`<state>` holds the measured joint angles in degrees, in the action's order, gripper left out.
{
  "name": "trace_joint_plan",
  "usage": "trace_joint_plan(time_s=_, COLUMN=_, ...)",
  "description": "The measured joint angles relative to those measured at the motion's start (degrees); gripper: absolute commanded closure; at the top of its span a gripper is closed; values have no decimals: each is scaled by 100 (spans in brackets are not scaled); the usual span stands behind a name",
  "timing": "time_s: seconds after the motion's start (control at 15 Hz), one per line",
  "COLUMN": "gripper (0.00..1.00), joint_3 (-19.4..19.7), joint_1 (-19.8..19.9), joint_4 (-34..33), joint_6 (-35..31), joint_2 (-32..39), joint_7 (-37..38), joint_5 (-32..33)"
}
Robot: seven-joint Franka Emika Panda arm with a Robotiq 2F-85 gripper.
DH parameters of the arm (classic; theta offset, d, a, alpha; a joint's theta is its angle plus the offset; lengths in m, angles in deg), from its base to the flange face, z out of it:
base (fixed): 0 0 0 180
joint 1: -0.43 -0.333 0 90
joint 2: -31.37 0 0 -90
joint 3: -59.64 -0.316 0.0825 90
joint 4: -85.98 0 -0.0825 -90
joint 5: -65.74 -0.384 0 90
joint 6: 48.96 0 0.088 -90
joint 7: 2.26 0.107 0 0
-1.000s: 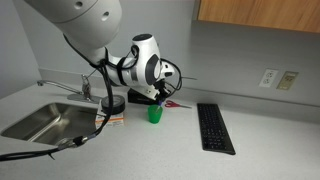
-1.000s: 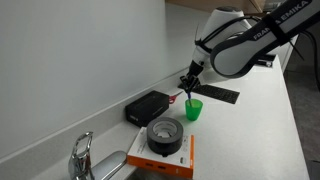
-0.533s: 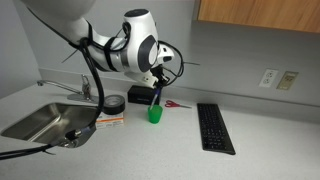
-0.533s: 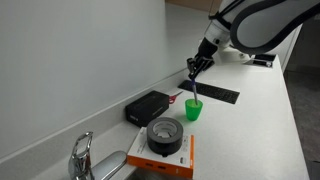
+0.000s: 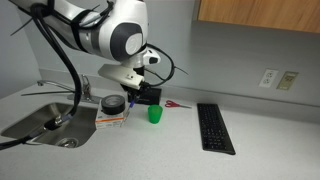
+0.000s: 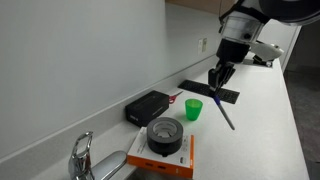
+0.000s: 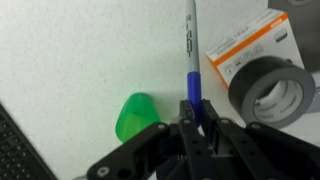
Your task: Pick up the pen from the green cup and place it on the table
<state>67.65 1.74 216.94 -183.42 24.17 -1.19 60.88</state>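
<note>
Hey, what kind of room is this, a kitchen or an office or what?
Probably an office or lab kitchenette: a built-in steel sink with a chrome faucet set in a light grey countertop, a wooden wall cabinet above, and a flat black computer keyboard lying on the counter.

Office kitchenette, steel sink, wall cabinet, keyboard

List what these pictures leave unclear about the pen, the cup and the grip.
The pen: in an exterior view, too small to tell whether its tip touches the table.
The pen's lettering: blurred in the wrist view.
The pen's gripped end: hidden by the gripper in the wrist view.
The green cup: too small in both exterior views to see inside; the gripper covers its lower edge in the wrist view.
</note>
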Motion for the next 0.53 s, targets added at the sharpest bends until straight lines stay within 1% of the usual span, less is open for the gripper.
trace_joint_plan(time_s=0.07, gripper=97, joint_3=-1, joint_1=7, joint_4=-6, joint_6=235, joint_2=88, joint_7=0, joint_5=9)
trace_joint_plan(time_s=0.2, gripper=97, joint_3=-1, joint_1=38, joint_4=-49, joint_6=494, joint_2=381, joint_7=50, joint_5=63)
trace_joint_plan(time_s=0.53, gripper=97, joint_3=-2, joint_1=84, joint_4=-395, joint_6=495, joint_2=1408, joint_7=494, joint_5=570)
